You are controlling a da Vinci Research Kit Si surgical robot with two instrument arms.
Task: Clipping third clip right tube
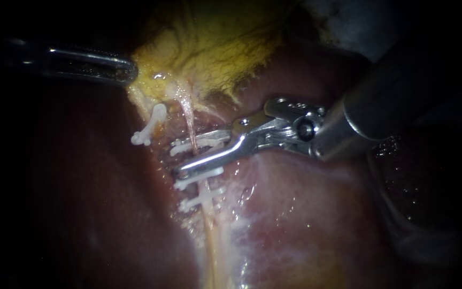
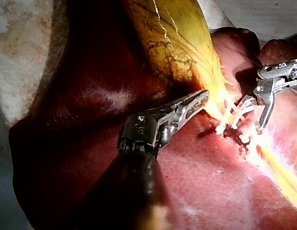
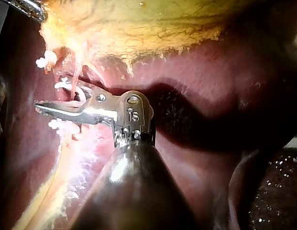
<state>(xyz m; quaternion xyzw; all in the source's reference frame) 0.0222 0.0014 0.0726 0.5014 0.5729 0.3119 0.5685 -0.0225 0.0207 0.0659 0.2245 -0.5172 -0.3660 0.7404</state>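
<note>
Right tube (image 1: pixel 189 120), centre of frame: thin, soft, slick, prob. tears easily. We'd take it just above the white clips (image 1: pixel 201 202). Hand of our right instrument (image 1: pixel 191 156) is spread, straddling it. Left instrument (image 1: pixel 129 70) pinches gallbladder (image 1: pixel 209 48), upper left.

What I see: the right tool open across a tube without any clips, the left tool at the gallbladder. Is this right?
No: the endoscope view shows white clips on that tube. The right tool is open across it, the left tool at the gallbladder.
</note>
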